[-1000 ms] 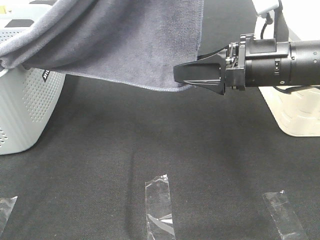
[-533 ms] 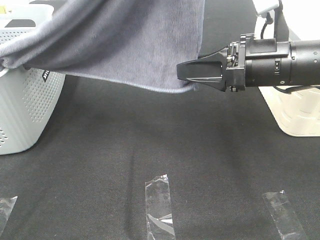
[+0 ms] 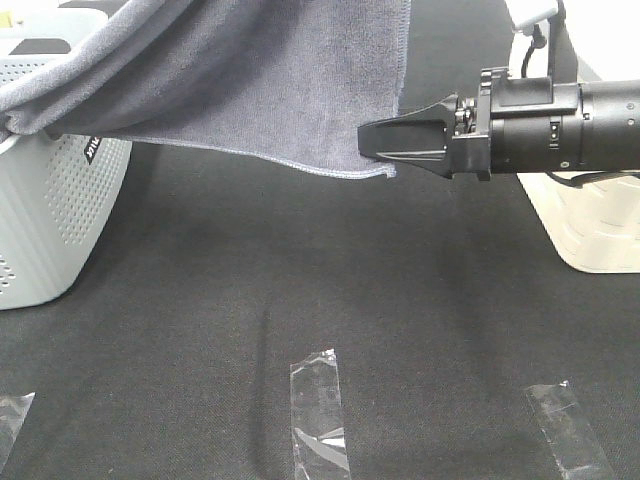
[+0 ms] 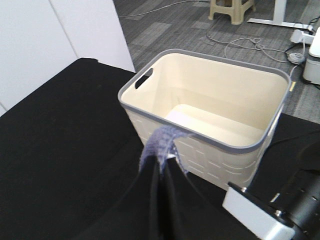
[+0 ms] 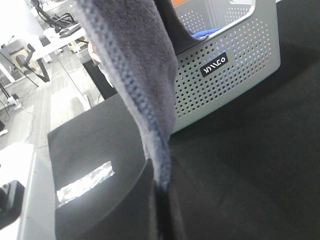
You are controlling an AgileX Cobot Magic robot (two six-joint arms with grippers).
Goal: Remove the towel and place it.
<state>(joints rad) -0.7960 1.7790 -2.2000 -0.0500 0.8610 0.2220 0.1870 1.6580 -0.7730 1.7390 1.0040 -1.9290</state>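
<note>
Tabletop: right claw tight on towel

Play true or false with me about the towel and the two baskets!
1. The right tool is pinched shut on the grey towel. True.
2. The towel lies flat on the black table. False: it hangs above the table, with one end draped over the grey basket.
3. The grey basket has lots of little holes in its wall. True.
4. The cream basket is full of clothes. False: it looks empty inside.
5. The left tool grips a bunch of the towel. True.
</note>
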